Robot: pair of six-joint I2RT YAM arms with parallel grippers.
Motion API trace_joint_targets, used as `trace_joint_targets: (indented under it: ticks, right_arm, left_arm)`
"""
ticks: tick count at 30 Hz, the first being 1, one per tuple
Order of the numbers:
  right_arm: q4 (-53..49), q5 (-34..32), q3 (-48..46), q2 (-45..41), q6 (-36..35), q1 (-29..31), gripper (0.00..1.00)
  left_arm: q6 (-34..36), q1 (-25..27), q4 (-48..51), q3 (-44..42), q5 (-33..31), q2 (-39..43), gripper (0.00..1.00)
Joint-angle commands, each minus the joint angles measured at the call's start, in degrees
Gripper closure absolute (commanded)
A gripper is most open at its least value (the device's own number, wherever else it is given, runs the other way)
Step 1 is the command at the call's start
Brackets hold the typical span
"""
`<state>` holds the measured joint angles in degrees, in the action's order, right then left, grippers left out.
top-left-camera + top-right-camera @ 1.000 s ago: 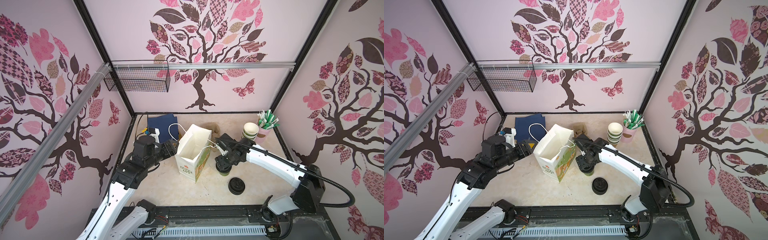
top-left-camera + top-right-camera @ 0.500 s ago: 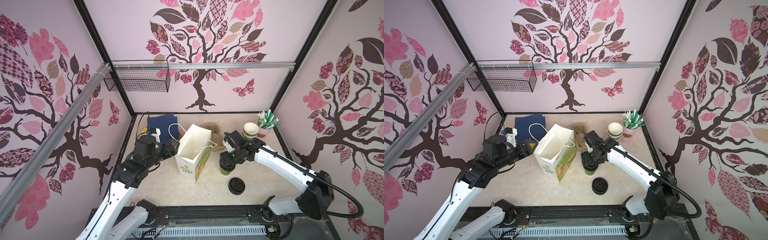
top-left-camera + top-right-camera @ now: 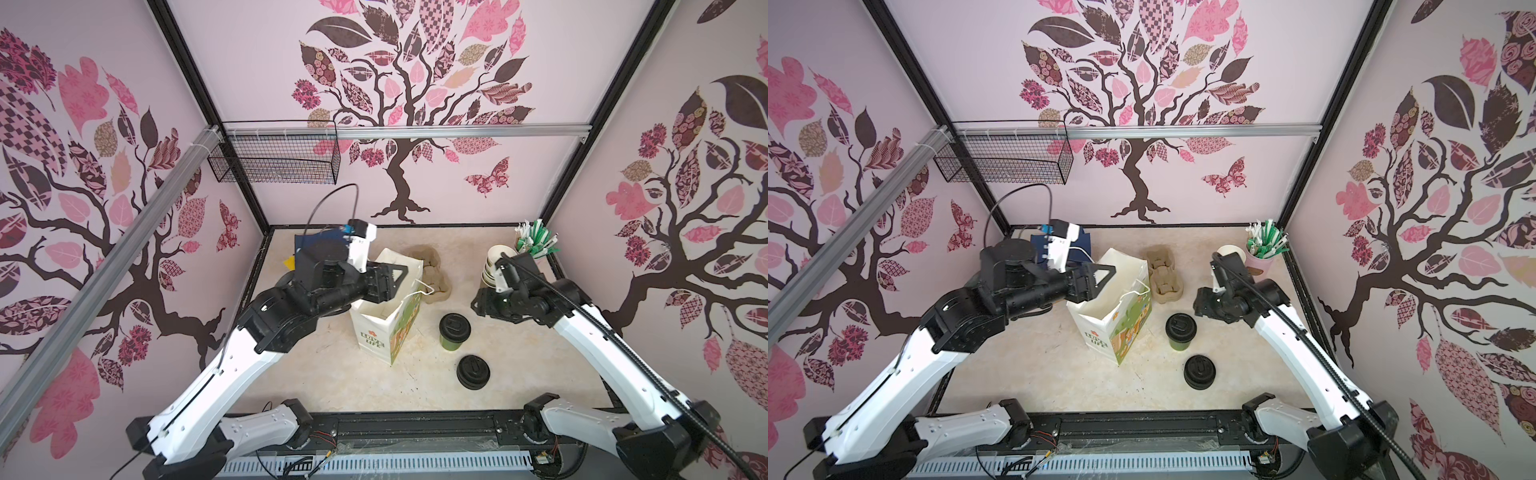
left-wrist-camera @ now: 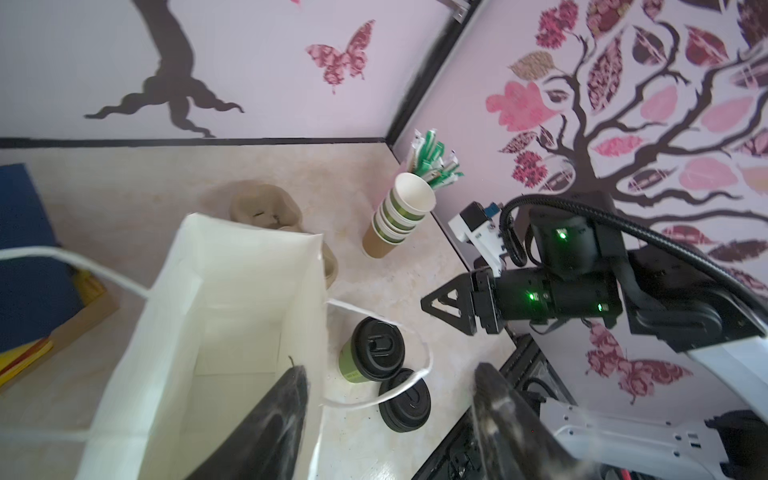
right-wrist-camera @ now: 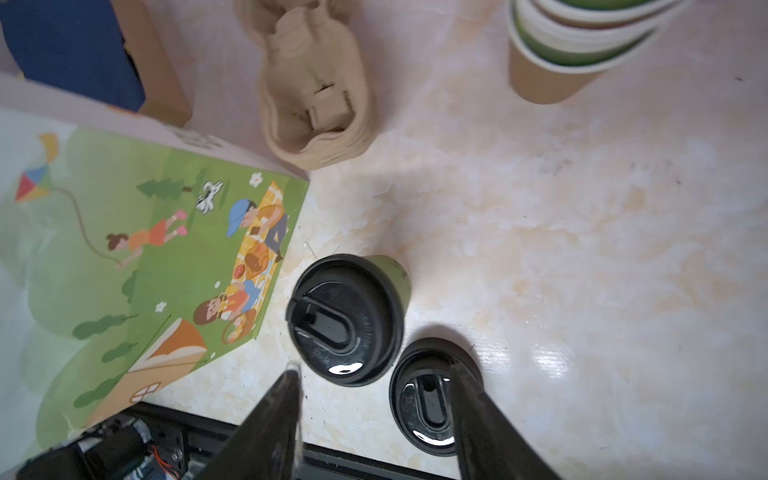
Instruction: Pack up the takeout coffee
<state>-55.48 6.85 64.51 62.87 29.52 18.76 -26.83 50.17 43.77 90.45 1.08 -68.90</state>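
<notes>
The left gripper (image 3: pixel 397 277), jaws apart, sits at the paper bag's (image 3: pixel 370 332) mouth in a top view; the right gripper (image 3: pixel 478 305) hangs open, empty, near the lidded green cup (image 3: pixel 455 332) beside the bag. Left wrist view: bag bare inside. Right wrist view: the gripper has left the cup and is backing up and away from it.

Two high overhead stereo views, two close wrist views.
Both top views look steeply down over the whole beige marbled tabletop (image 3: pixel 332 384); wrist views sit close, angled down. All four share the white illustrated paper bag (image 3: pixel 376 336) and olive-green paper cup with black plastic lid (image 3: pixel 454 332), mid-frame from above.
</notes>
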Motion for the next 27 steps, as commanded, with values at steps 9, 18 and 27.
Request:
trace_joint_targets:
  ticks: [9,18,27]
  right_arm:
    - [1.0,9.9,-10.5,-6.6,6.3,-5.7,0.45]
    - [3.2,20.9,-14.6,-8.4,1.5,-16.8,0.47]
    - [8.9,29.8,-19.5,-7.0,2.1,-16.3,0.44]
  left_arm:
    - [8.4,10.7,8.7,15.3,-4.2,-26.8,0.38]
    - [11.6,8.4,12.9,20.3,-5.3,-38.4,0.39]
    - [11.8,8.1,11.3,20.0,-5.3,-41.7,0.43]
